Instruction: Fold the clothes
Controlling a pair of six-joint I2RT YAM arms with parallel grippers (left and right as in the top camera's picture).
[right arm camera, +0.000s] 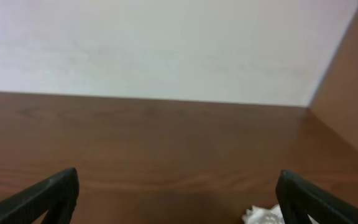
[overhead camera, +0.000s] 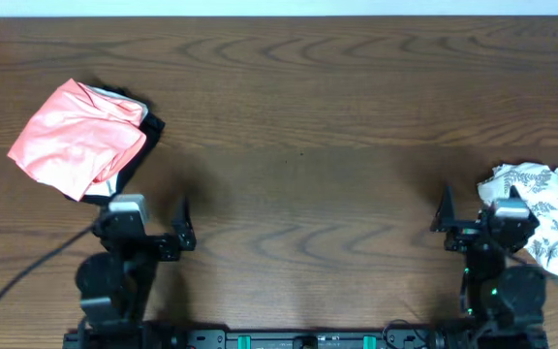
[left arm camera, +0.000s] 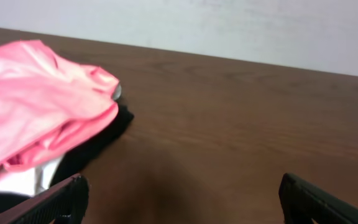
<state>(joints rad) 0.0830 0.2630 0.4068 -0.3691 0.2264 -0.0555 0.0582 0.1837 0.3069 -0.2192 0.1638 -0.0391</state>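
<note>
Brown wood-grain table [overhead camera: 298, 116] under both arms: I find my left gripper [left arm camera: 182, 202] and right gripper [right arm camera: 176, 196] each with jaws spread wide, holding nothing, high over the wood. The fern-print dress [overhead camera: 550, 218] lies crumpled at the table's right edge, just beside the right arm. A coral-pink garment [overhead camera: 80, 136] sits atop a black garment [overhead camera: 151, 131] far left.

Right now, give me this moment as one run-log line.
left gripper: open, empty | right gripper: open, empty | leaf-print dress: crumpled, right table edge, untouched | fold: not started
</note>
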